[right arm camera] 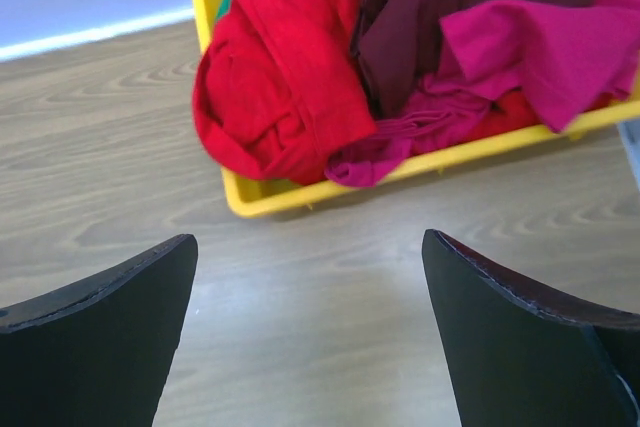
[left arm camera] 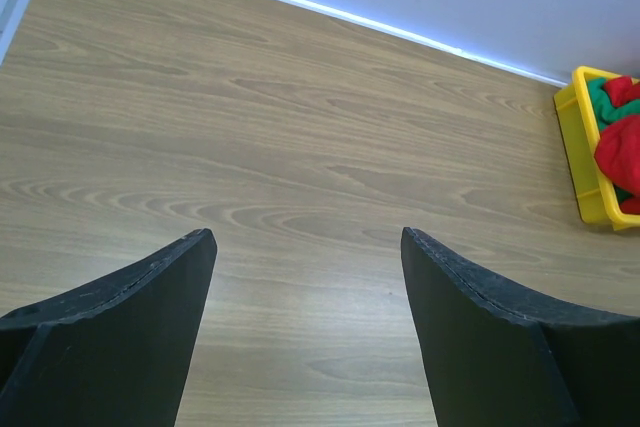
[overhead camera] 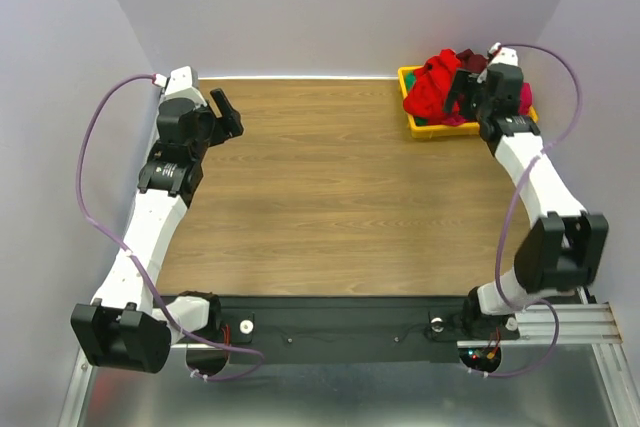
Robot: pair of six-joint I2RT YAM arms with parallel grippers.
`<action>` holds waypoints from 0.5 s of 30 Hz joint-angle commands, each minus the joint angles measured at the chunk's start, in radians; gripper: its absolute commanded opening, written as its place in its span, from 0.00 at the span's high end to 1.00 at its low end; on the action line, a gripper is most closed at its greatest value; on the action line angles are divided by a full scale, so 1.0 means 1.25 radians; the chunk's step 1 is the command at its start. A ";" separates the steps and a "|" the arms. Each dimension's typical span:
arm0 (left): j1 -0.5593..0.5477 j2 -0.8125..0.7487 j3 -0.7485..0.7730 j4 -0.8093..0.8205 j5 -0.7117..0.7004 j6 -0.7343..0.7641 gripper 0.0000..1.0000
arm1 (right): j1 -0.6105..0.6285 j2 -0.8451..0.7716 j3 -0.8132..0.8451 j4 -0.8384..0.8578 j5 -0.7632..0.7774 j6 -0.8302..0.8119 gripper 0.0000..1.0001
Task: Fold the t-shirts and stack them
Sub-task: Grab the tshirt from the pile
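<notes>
The t-shirts lie crumpled in a heap in the yellow tray (overhead camera: 441,131) at the back right. In the right wrist view the bright red shirt (right arm camera: 280,77) hangs over the tray's left rim (right arm camera: 300,197), with the dark maroon shirt (right arm camera: 440,7) and the magenta-pink shirt (right arm camera: 540,47) beside it. The green shirt (left arm camera: 600,97) shows in the left wrist view under the red one. My right gripper (right arm camera: 310,247) is open and empty, above the tray, over the heap of shirts. My left gripper (left arm camera: 308,237) is open and empty at the back left (overhead camera: 228,112).
The wooden table (overhead camera: 320,197) is walled by pale panels at the back and both sides. A black strip and the arm bases run along the near edge. Purple cables loop off both arms.
</notes>
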 commanded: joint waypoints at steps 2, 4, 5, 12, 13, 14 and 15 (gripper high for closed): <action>0.001 -0.013 0.004 0.036 0.020 -0.015 0.14 | 0.003 0.192 0.126 -0.053 0.001 0.024 0.00; 0.001 -0.013 0.005 0.031 0.022 -0.018 0.14 | 0.003 0.273 0.185 -0.055 0.013 0.028 0.00; 0.001 -0.013 0.007 0.031 0.023 -0.020 0.14 | 0.003 0.299 0.205 -0.055 0.020 0.028 0.00; 0.001 -0.022 -0.002 0.005 0.029 -0.032 0.14 | 0.004 0.470 0.368 -0.053 0.061 0.038 0.00; 0.001 -0.023 -0.004 0.002 0.028 -0.033 0.14 | 0.004 0.480 0.381 -0.054 0.061 0.038 0.00; 0.001 -0.024 -0.008 -0.001 0.025 -0.034 0.14 | 0.003 0.499 0.401 -0.054 0.062 0.038 0.00; 0.001 -0.028 -0.014 -0.004 0.018 -0.038 0.14 | 0.004 0.509 0.412 -0.054 0.067 0.034 0.00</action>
